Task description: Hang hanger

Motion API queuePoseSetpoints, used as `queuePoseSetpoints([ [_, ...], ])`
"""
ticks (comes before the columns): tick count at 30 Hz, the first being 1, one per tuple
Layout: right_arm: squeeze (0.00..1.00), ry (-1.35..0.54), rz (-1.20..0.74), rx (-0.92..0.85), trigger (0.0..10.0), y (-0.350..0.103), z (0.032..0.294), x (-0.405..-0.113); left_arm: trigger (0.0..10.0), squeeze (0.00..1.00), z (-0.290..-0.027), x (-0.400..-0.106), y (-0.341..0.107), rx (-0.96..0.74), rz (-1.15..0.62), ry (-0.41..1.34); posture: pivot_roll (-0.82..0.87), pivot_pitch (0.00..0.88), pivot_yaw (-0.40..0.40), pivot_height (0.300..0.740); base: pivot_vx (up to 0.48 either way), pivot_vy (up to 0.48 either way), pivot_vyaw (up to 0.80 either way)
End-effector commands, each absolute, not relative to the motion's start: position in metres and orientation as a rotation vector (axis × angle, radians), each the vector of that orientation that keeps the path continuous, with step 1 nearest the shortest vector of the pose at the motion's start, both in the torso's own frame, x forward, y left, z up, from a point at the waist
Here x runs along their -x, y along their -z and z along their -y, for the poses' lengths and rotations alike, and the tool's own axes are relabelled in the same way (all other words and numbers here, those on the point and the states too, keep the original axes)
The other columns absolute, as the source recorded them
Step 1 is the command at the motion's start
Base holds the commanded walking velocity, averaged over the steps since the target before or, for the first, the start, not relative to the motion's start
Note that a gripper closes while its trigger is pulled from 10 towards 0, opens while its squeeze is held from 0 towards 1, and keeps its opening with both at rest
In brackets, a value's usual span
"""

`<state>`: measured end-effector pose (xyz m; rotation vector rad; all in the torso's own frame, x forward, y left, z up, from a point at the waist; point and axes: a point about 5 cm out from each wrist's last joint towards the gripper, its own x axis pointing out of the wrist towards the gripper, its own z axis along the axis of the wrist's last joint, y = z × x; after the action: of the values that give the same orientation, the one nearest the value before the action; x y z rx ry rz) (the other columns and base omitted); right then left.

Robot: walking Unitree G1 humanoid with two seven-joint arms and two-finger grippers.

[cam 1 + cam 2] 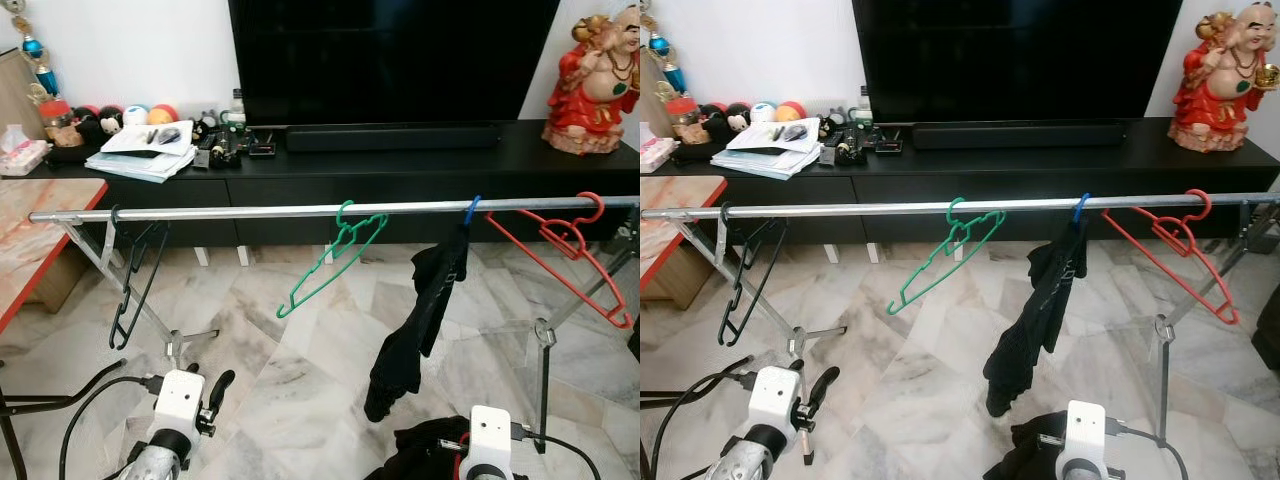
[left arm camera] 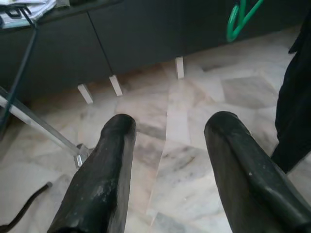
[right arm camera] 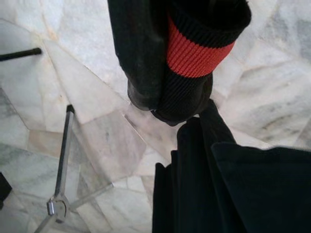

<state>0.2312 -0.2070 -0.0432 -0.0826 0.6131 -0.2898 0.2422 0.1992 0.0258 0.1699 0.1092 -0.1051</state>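
Marble floor [image 1: 300, 380] shows beneath the rail [image 1: 300, 211]; right fingers [image 3: 146, 53] mostly cloth-hidden [image 3: 194, 43].

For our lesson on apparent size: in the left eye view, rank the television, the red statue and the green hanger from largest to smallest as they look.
1. television
2. and 3. unsure: the green hanger spans wider but is thin wire, and the red statue is bulkier but farther back.
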Motion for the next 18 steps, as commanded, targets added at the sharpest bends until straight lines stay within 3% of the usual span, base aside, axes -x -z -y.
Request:
queuePoseSetpoints([
  [1, 0.0, 0.306, -0.627, 0.086, 10.0, 0.046, 0.209, -0.228, 10.0, 0.0, -0.198, -0.243, -0.037, -0.152, -0.072, 0.1, 0.05, 0.002, 0.043, 0.74, 0.0, 0.0, 0.0],
  [10, 0.0, 0.357, -0.7, 0.036, 10.0, 0.057, 0.212, -0.215, 10.0, 0.0, -0.194, -0.255, -0.047, -0.132, -0.048, 0.101, 0.05, 0.0, 0.052, 0.74, 0.0, 0.0, 0.0],
  [18, 0.0, 0.38, -0.684, 0.002, 10.0, 0.056, 0.214, -0.216, 10.0, 0.0, -0.19, -0.256, -0.049, -0.115, -0.071, 0.118, 0.05, 0.0, 0.055, 0.74, 0.0, 0.0, -0.73],
])
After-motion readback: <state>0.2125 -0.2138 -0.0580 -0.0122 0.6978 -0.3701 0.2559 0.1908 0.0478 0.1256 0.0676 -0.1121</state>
